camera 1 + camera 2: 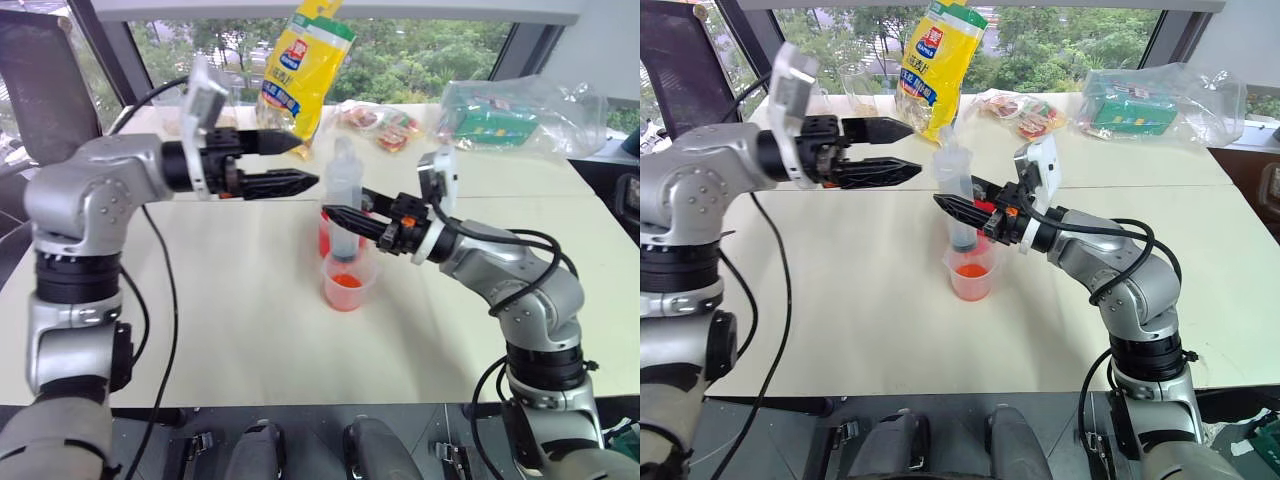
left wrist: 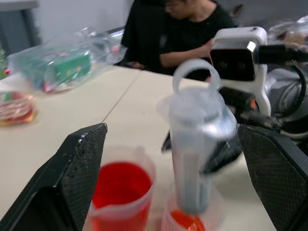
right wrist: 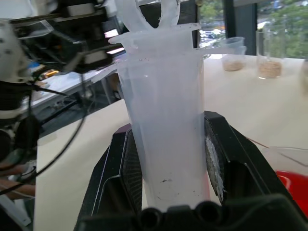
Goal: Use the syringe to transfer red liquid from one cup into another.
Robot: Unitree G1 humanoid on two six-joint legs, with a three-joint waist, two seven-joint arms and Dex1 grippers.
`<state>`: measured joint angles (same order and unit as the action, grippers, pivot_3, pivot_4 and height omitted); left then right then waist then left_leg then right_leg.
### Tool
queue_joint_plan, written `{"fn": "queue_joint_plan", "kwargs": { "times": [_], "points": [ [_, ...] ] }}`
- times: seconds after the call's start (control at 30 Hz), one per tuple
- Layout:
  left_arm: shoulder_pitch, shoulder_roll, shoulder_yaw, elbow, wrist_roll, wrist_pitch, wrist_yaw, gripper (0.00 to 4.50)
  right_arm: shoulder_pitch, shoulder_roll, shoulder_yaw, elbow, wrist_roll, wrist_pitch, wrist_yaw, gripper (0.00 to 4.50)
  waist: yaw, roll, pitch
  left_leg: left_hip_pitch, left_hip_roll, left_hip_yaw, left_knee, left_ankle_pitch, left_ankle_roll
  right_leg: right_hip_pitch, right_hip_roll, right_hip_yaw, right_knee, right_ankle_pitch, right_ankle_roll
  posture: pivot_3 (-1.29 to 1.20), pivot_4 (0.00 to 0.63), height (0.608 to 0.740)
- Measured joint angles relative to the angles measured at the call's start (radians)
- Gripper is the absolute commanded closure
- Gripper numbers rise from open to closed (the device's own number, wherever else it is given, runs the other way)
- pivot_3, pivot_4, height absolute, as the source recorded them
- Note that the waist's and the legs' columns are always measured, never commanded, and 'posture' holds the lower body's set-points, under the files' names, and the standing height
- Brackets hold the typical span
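Syringe (image 1: pixel 345 205) stands clamped in the right gripper (image 1: pixel 345 216); the left gripper (image 1: pixel 305 163) hangs wide apart, empty.

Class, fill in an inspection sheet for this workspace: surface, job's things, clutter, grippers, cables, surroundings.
Surface: pale table, no spills seen.
Job's things: syringe upright, tip in the smaller cup holding a little red liquid; larger cup of red liquid right behind it.
Clutter: yellow bag, snack packets, clear bag with green box along the far edge.
Grippers: left gripper open, beside the syringe top; right gripper shut on the syringe barrel.
Cables: black cables along both arms.
Surroundings: windows, trees; seated person.
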<state>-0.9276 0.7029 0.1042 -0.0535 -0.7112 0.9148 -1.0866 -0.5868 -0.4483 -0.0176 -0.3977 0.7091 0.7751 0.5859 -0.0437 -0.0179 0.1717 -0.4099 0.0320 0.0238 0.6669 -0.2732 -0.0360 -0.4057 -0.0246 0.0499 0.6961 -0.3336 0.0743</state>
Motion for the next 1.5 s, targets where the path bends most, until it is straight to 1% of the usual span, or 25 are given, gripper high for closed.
{"fn": "queue_joint_plan", "kwargs": {
  "times": [0.17, 0.23, 0.33, 0.37, 0.43, 0.47, 0.53, 0.6, 0.7, 0.77, 0.9, 1.0, 1.17, 1.23, 1.33, 1.37, 1.4, 1.5],
  "points": [
    [0.064, 0.033, 0.031, -0.046, -0.021, 0.013, 0.027, 0.06, -0.034, -0.019, -0.005, 0.011, 0.002, 0.002, 0.001, 3.09, 0.003, 0.0, 0.0, 0.0, 0.0, 0.0, 0.0, 0.0, 0.0, 0.0, -0.001, 0.0, 0.0, 0.0, 0.0, 0.0, 0.15, 0.74],
    [0.078, 0.033, 0.032, -0.058, -0.023, 0.013, 0.044, 0.06, -0.097, -0.048, -0.01, 0.014, 0.003, 0.022, -0.001, 3.09, 0.002, 0.0, 0.0, 0.0, 0.0, 0.0, 0.0, 0.0, 0.0, 0.0, -0.001, 0.0, 0.0, 0.0, 0.0, 0.0, 0.15, 0.74],
    [0.103, 0.028, 0.035, -0.079, -0.033, 0.01, 0.063, 0.06, -0.268, -0.136, -0.018, 0.086, 0.008, 0.138, -0.022, 3.09, 0.001, 0.0, 0.0, 0.0, 0.0, 0.0, 0.0, 0.0, 0.0, 0.0, -0.001, 0.0, 0.0, 0.0, 0.0, 0.0, 0.15, 0.74],
    [0.114, 0.028, 0.037, -0.085, -0.036, 0.009, 0.068, 0.06, -0.329, -0.16, -0.032, 0.127, 0.011, 0.193, -0.037, 3.09, 0.001, 0.0, 0.0, 0.0, 0.0, 0.0, 0.0, 0.0, 0.0, 0.0, -0.001, 0.0, 0.0, 0.0, 0.0, 0.0, 0.15, 0.74],
    [0.131, 0.023, 0.039, -0.094, -0.042, 0.008, 0.083, 0.06, -0.46, -0.172, -0.059, 0.262, 0.006, 0.336, -0.095, 3.09, -0.001, 0.0, 0.0, 0.0, 0.0, 0.0, -0.001, 0.0, 0.0, 0.0, -0.001, 0.0, 0.0, 0.0, 0.0, 0.0, 0.15, 0.74],
    [0.144, 0.022, 0.039, -0.106, -0.043, 0.007, 0.088, 0.06, -0.533, -0.189, -0.043, 0.36, -0.016, 0.426, -0.125, 3.09, -0.001, 0.0, 0.0, 0.0, 0.0, 0.001, -0.001, 0.0, 0.0, 0.0, -0.001, 0.0, 0.0, 0.0, 0.0, 0.0, 0.15, 0.74],
    [0.154, 0.02, 0.038, -0.119, -0.048, 0.007, 0.09, 0.06, -0.599, -0.224, 0.005, 0.486, -0.076, 0.528, -0.156, 3.09, 0.0, 0.0, 0.0, 0.0, 0.0, 0.001, -0.001, 0.0, 0.0, -0.001, -0.001, 0.0, -0.001, 0.0, -0.001, 0.0, 0.15, 0.74],
    [0.169, 0.02, 0.039, -0.132, -0.05, -0.003, 0.098, 0.06, -0.649, -0.251, 0.115, 0.638, -0.148, 0.586, -0.141, 3.09, 0.001, 0.0, 0.0, 0.0, 0.0, 0.001, -0.002, 0.0, 0.001, 0.0, -0.001, 0.0, -0.004, 0.0, -0.001, 0.0, 0.15, 0.74],
    [0.176, 0.013, 0.038, -0.144, -0.057, -0.005, 0.11, 0.06, -0.661, -0.245, 0.241, 0.821, -0.224, 0.613, -0.096, 3.09, 0.001, 0.0, 0.0, -0.003, 0.0, 0.002, -0.002, -0.001, 0.003, -0.002, -0.002, 0.001, -0.007, 0.0, 0.0, 0.0, 0.15, 0.74],
    [0.177, 0.01, 0.039, -0.147, -0.065, -0.005, 0.124, 0.06, -0.666, -0.234, 0.302, 0.911, -0.266, 0.611, -0.051, 3.09, 0.001, 0.0, 0.0, -0.007, 0.0, 0.002, -0.002, -0.001, 0.003, -0.005, -0.002, 0.0, -0.007, 0.0, 0.0, 0.0, 0.15, 0.74],
    [0.194, 0.007, 0.041, -0.166, -0.085, -0.002, 0.149, 0.06, -0.668, -0.204, 0.396, 1.024, -0.336, 0.607, 0.011, 3.09, -0.002, 0.0, 0.0, -0.011, 0.0, 0.002, -0.002, -0.001, 0.003, -0.009, -0.002, 0.0, -0.007, 0.0, 0.0, 0.0, 0.15, 0.74],
    [0.211, 0.008, 0.05, -0.183, -0.094, 0.0, 0.169, 0.06, -0.663, -0.185, 0.441, 1.056, -0.36, 0.612, 0.057, 3.09, -0.001, 0.0, 0.0, -0.014, 0.0, 0.002, -0.001, -0.001, 0.002, -0.012, -0.002, 0.0, -0.005, 0.0, 0.0, 0.0, 0.15, 0.74],
    [0.229, 0.02, 0.07, -0.206, -0.11, 0.003, 0.199, 0.06, -0.64, -0.16, 0.467, 1.079, -0.407, 0.612, 0.097, 3.09, 0.0, 0.0, 0.0, -0.015, 0.0, 0.002, 0.0, -0.001, 0.002, -0.013, -0.002, 0.0, -0.004, 0.0, 0.0, 0.0, 0.15, 0.74],
    [0.239, 0.027, 0.07, -0.215, -0.118, 0.007, 0.204, 0.0, -0.638, -0.16, 0.466, 1.079, -0.419, 0.612, 0.104, 2.05, 0.002, 0.0, 0.0, -0.015, 0.0, 0.001, 0.0, -0.001, 0.002, -0.013, -0.002, 0.0, -0.004, 0.0, 0.0, 0.0, 0.15, 0.74],
    [0.258, 0.03, 0.07, -0.223, -0.125, 0.011, 0.208, 0.0, -0.626, -0.159, 0.455, 1.075, -0.429, 0.616, 0.115, 0.69, 0.002, 0.0, 0.0, -0.015, -0.001, 0.001, 0.001, -0.001, 0.002, -0.013, -0.002, 0.0, -0.004, 0.0, 0.0, 0.0, 0.15, 0.74],
    [0.258, 0.031, 0.07, -0.224, -0.126, 0.011, 0.211, 0.0, -0.626, -0.16, 0.452, 1.07, -0.43, 0.618, 0.118, 0.14, 0.001, 0.0, 0.0, -0.015, -0.001, 0.001, 0.001, -0.001, 0.002, -0.013, -0.002, 0.0, -0.003, 0.0, 0.0, 0.0, 0.15, 0.74],
    [0.258, 0.033, 0.07, -0.224, -0.127, 0.011, 0.211, 0.0, -0.625, -0.161, 0.447, 1.066, -0.431, 0.621, 0.12, 0.05, 0.001, 0.0, 0.0, -0.015, -0.001, 0.001, 0.001, -0.001, 0.002, -0.013, -0.002, 0.0, -0.003, 0.0, 0.0, 0.0, 0.15, 0.74],
    [0.263, 0.046, 0.07, -0.227, -0.127, 0.011, 0.211, 0.0, -0.619, -0.196, 0.44, 0.987, -0.43, 0.627, 0.145, 0.05, 0.001, 0.0, 0.0, -0.015, -0.001, 0.001, 0.001, -0.001, 0.002, -0.014, -0.002, 0.0, -0.002, 0.0, 0.0, 0.0, 0.15, 0.74]
  ]
}}
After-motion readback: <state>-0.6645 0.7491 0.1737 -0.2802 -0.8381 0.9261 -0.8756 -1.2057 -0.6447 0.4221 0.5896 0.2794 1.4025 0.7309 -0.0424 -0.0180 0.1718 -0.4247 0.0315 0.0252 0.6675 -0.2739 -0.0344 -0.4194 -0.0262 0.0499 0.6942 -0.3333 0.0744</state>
